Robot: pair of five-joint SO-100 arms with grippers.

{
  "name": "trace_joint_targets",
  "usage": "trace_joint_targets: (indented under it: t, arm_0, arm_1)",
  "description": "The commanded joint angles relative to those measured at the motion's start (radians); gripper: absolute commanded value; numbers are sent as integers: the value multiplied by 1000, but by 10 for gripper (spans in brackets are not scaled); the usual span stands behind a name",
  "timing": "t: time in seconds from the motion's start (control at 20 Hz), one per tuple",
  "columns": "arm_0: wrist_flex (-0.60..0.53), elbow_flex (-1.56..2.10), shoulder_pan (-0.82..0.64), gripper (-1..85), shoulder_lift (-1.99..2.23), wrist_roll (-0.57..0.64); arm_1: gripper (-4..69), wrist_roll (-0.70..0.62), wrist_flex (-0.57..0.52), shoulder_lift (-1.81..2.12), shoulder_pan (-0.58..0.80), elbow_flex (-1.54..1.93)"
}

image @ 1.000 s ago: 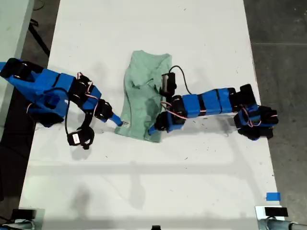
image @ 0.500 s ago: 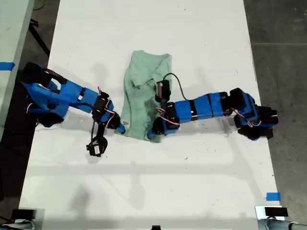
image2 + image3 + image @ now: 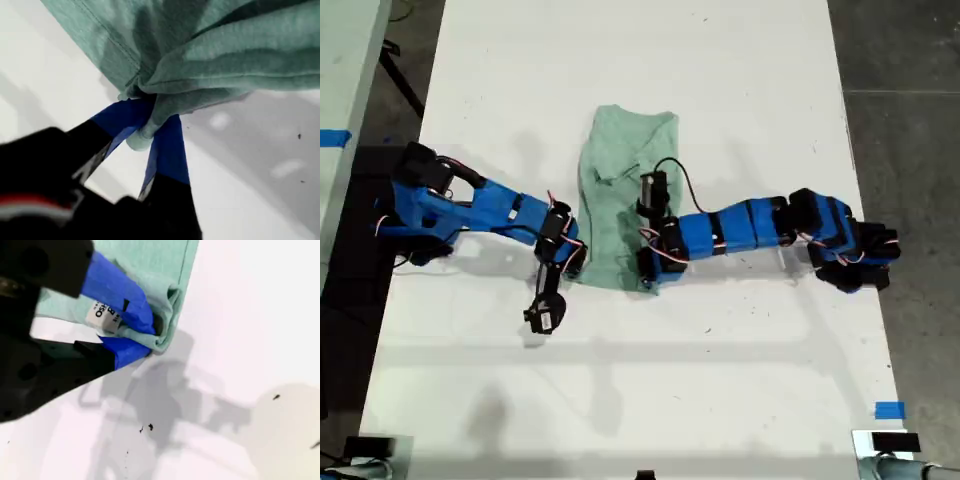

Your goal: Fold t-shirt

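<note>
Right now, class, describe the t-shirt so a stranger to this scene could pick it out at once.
Find the long white table and look at its middle, between the two blue arms. The t-shirt is the pale mint-green cloth folded into a narrow strip there, the only soft, non-blue thing on the table, with both end effectors pinching its near corners.

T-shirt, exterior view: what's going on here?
Both arms are on the pale green t-shirt, which lies rumpled in a narrow strip on the white table. My first tool, on the arm reaching in from the exterior view's right, is shut on a bunched bit of the shirt's lower edge. My second tool, coming from the exterior view's left, is shut on the other lower corner, by the size label. The far end of the shirt rests flat on the table.
</note>
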Motion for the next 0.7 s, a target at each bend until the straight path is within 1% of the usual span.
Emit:
trace_joint_targets:
  t: [0.0,0.25,0.35,0.45,0.55,0.65]
  arm_0:
    - [44,-17,11,0,21,2]
    - [127,-170,77,0,20,2]
    - [192,-316,126,0,-21,-11]
    - [291,-525,178,0,-106,-18]
    - [319,-618,233,0,-121,-32]
    - [341,-696,282,0,-127,-38]
  arm_1:
    - [-13,-11,21,41,-21,-3]
    - [-13,-17,38,114,-52,-3]
    - [-13,-11,52,143,-84,-3]
    - [-13,8,77,181,-129,-3]
    - [-13,34,97,222,-189,-3]
    - [-13,54,87,256,-250,-3]
